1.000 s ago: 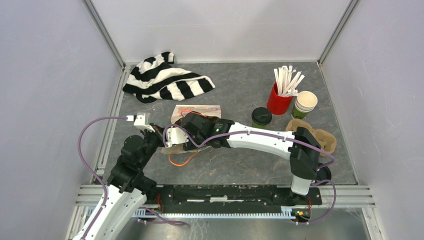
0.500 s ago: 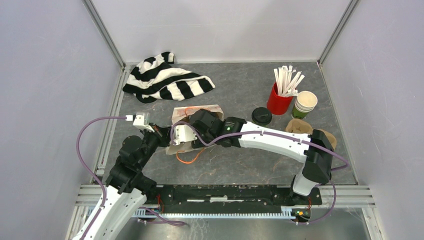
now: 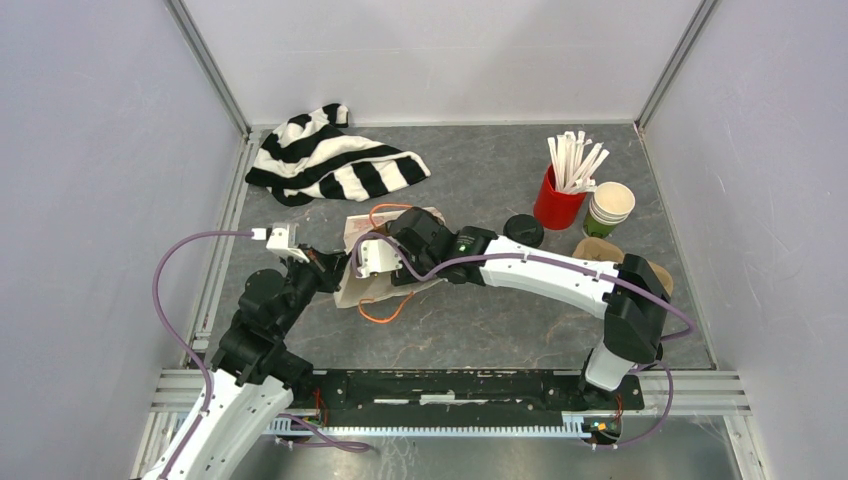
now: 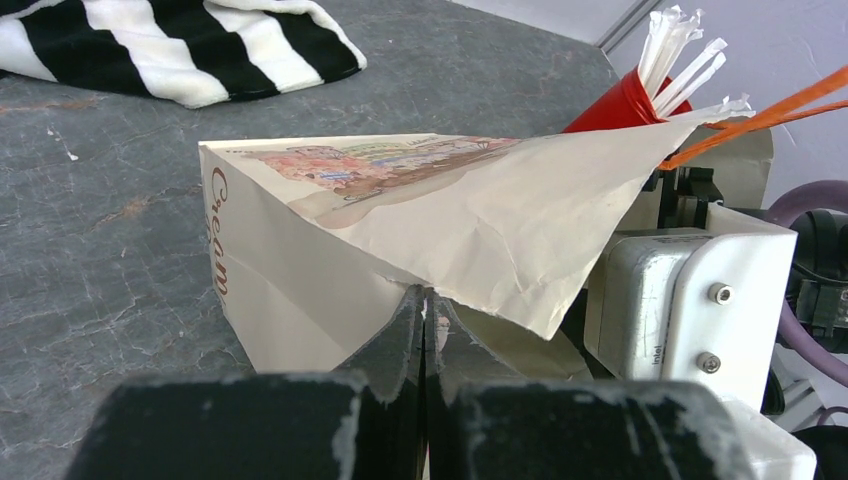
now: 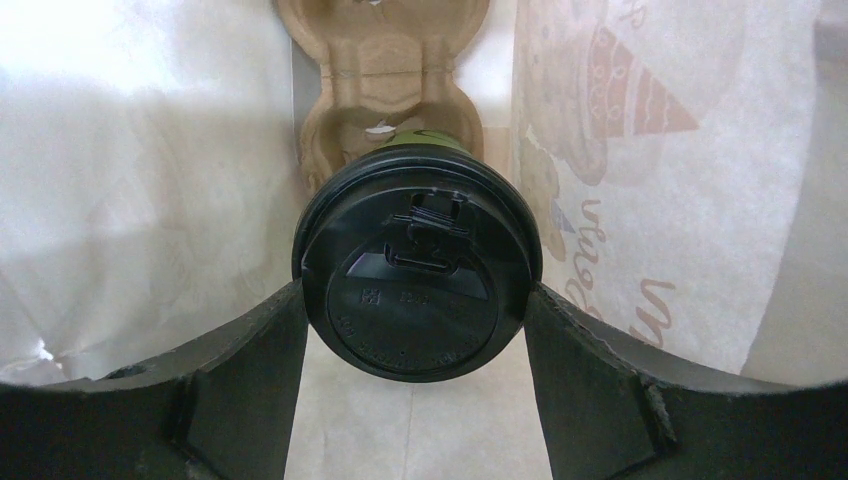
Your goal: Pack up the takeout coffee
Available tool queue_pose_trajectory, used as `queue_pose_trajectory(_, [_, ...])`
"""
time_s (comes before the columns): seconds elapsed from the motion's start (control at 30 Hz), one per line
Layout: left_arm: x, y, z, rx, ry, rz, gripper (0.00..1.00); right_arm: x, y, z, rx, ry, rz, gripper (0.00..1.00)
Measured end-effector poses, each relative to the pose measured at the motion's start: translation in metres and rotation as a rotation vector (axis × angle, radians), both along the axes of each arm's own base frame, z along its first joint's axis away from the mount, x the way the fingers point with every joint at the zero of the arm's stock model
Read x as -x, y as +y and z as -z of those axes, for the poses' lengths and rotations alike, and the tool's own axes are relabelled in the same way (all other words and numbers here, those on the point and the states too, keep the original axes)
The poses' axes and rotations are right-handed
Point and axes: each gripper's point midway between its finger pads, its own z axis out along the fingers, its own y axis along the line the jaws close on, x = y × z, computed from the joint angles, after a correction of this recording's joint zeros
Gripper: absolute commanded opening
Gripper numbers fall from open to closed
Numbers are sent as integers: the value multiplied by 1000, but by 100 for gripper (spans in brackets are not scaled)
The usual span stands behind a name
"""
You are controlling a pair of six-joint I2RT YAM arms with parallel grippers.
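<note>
Two takeout coffees. First cup [image 5: 417, 270] deep inside paper bag [image 4: 330, 230], over pulp carrier [image 5: 385, 60]; right gripper [image 5: 415, 300] clamped on its sides at lid level. Second cup [image 3: 523, 229] on table [image 3: 480, 320] beside red cup [image 3: 556, 205]. Left gripper [image 4: 425, 320] pinched shut on bag edge. Cups probably light, crushable, lid may pop: squeeze gently, below rim.

One lidded green cup [image 5: 417, 275] seems inside the bag [image 5: 130, 180]; the other cup [image 3: 523, 229] stands outside.

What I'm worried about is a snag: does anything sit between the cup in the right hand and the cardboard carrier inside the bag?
Nothing visible does. The lidded cup, gripped by the right hand, faces the carrier directly. The walls of the bag stand apart on either side, and the left hand pinches its edge.
</note>
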Motion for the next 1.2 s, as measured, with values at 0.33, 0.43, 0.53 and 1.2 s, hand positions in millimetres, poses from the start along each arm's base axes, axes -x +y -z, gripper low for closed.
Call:
queue_pose_trajectory(0.33, [-2, -1, 0, -2, 8, 0, 2, -7, 5, 9, -24, 35, -22, 14])
queue_pose_trajectory(0.43, [-3, -1, 0, -3, 10, -1, 2, -5, 8, 10, -33, 51, -33, 14])
queue_pose_trajectory(0.53, [-3, -1, 1, -4, 12, -1, 2, -5, 9, 10, -40, 55, -33, 14])
queue_pose_trajectory(1.2, [-12, 0, -10, -27, 73, -34, 2, -21, 17, 29, -55, 74, 22, 16])
